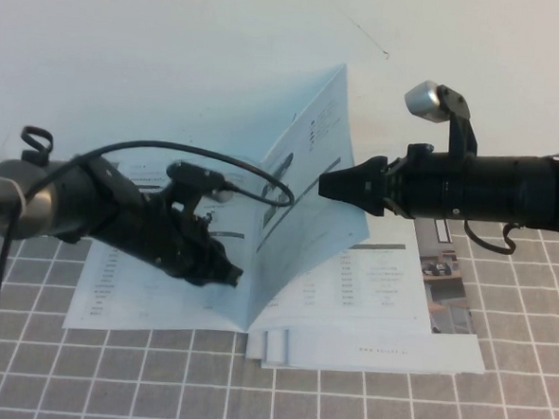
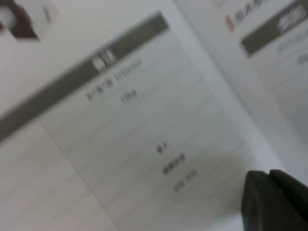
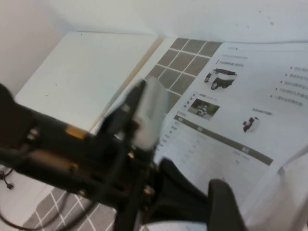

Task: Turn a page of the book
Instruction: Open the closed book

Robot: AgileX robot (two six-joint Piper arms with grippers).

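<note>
The book (image 1: 350, 290) lies open on the checked mat. One page (image 1: 312, 145) stands raised from the spine, its printed face showing a vehicle photo and a grey bar; it also shows in the right wrist view (image 3: 226, 120). My right gripper (image 1: 323, 186) is shut, with its tip against the middle of the raised page. In the right wrist view the right gripper (image 3: 202, 190) is over the page's table. My left gripper (image 1: 232, 276) is shut, low over the left-hand page close to the raised page's lower part. It also shows in the left wrist view (image 2: 269, 180), over a grey-barred table.
A wider brochure (image 1: 450, 286) with coloured photos sticks out from under the book on the right. The grey checked mat (image 1: 391, 406) covers the near table. A white surface (image 1: 175, 51) lies behind. The left arm's cable (image 1: 169, 151) loops above its wrist.
</note>
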